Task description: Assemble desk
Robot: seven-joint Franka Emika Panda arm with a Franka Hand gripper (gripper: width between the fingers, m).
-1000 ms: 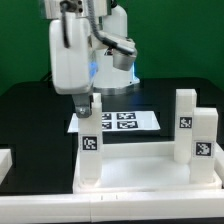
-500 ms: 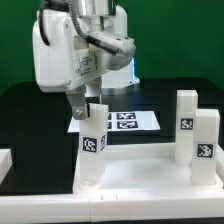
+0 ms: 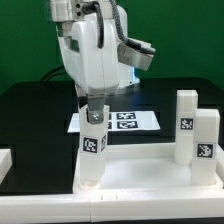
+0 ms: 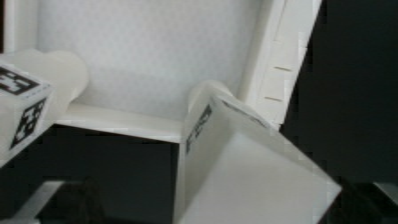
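Exterior view: we see the hand point(image 3: 93, 106) directly above the near leg point(image 3: 91, 150), which stands upright on the corner of the desk top point(image 3: 140, 170) toward the exterior view's left, its long axis vertical and in line with the arm. The fingers look spread apart around the leg's upper end rather than clamped on it. Two more legs point(image 3: 194, 128) stand well apart toward the exterior view's right, on the white desk top

gripper point(image 3: 93, 104) | rotated about the upright leg point(image 3: 92, 145) | jaws spread wider than before | arm body swung toward exterior view's right
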